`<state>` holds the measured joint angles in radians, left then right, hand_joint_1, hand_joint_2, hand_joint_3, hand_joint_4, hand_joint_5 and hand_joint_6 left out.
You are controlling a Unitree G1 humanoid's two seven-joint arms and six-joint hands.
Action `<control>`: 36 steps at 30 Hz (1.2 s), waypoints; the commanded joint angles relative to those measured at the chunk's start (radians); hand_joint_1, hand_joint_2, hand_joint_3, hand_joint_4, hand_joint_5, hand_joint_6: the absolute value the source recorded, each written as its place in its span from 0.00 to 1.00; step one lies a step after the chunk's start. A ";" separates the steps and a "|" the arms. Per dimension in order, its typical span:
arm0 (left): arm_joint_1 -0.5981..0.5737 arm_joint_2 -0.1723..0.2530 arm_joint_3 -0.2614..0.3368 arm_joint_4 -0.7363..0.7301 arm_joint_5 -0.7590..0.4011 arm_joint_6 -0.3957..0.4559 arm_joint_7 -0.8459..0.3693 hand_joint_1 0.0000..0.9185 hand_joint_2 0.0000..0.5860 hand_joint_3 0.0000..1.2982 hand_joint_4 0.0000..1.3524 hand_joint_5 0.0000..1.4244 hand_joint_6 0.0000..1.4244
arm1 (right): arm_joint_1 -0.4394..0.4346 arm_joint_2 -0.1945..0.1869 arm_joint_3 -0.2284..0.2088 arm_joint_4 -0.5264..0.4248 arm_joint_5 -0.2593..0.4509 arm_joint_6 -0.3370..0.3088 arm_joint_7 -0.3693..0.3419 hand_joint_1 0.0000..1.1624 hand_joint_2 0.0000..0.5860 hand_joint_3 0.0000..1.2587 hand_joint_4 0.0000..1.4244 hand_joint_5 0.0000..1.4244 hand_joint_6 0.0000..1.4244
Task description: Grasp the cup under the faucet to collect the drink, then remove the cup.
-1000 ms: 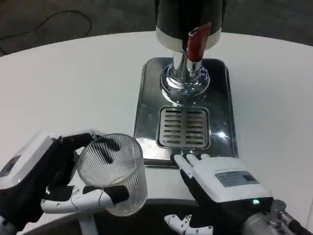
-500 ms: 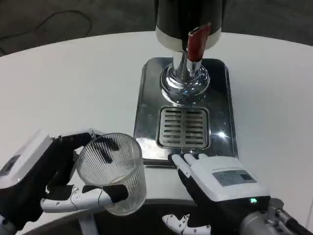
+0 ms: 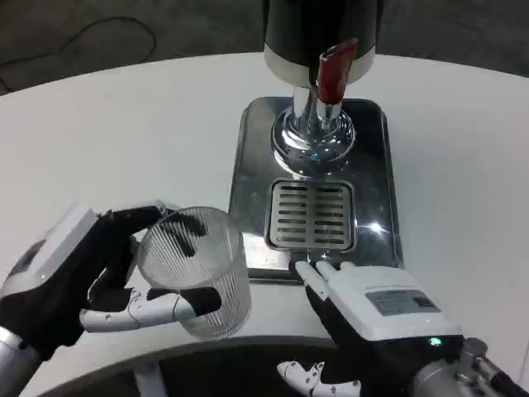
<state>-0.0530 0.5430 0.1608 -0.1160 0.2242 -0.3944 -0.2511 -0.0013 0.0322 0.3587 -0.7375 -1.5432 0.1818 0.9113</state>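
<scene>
I'm holding the ribbed glass cup (image 3: pixel 195 271) in my left hand (image 3: pixel 78 285) at seven o'clock from the drip grate (image 3: pixel 312 215); filling is looking undone. My right hand (image 3: pixel 372 318) is waiting, fingers loosely spread.

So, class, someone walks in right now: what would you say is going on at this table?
The robot's left hand grips a clear ribbed cup at the near left of the table, beside the dispenser's steel tray, not under the faucet. The cup looks empty. The right hand holds nothing, its fingertips at the tray's near edge by the drip grate.
</scene>
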 commanded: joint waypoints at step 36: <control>-0.706 -0.059 -0.309 0.765 0.307 -0.091 0.319 0.53 0.36 0.81 0.94 1.00 1.00 | 0.086 0.004 -0.101 -0.181 0.082 -0.033 0.029 0.24 0.66 0.00 0.00 0.00 0.00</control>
<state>-0.7229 0.4921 -0.1320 0.6170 0.5226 -0.4557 0.0308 0.0709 0.0306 0.2583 -0.8976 -1.4682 0.1617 0.9280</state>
